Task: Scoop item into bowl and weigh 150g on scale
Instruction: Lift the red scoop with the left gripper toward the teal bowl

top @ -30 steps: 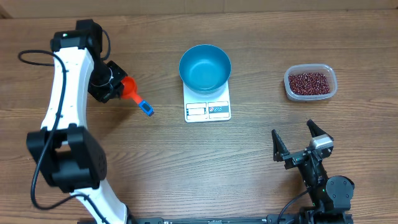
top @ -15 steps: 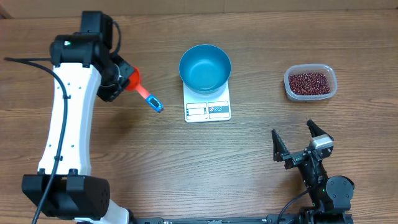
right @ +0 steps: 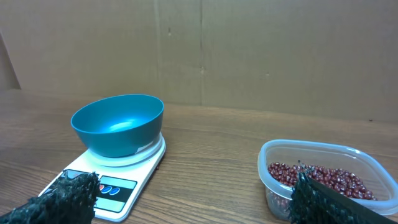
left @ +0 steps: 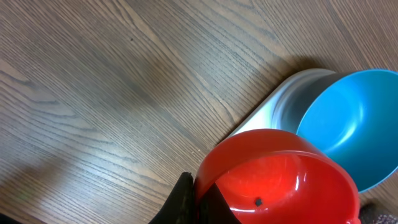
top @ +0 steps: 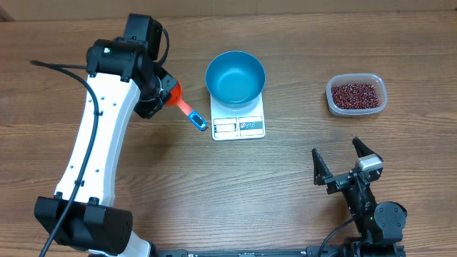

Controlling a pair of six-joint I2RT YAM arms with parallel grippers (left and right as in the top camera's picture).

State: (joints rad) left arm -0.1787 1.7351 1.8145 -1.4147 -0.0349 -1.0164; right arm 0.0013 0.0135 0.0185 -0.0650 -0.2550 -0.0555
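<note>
I count one blue bowl, one white scale beneath it, one clear tub far right holding many beans, and one red scoop at left.

Matt grained wood bench. Smooth blue plastic bowl, slight sheen. Glossy red plastic scoop. Clear plastic tub. Smooth white plastic scale.

Overhead looks straight down on the brown wooden table. The left wrist view hangs close, tilted down; the right wrist view sits low, facing level. All three share the round deep blue bowl on the flat white scale.
</note>
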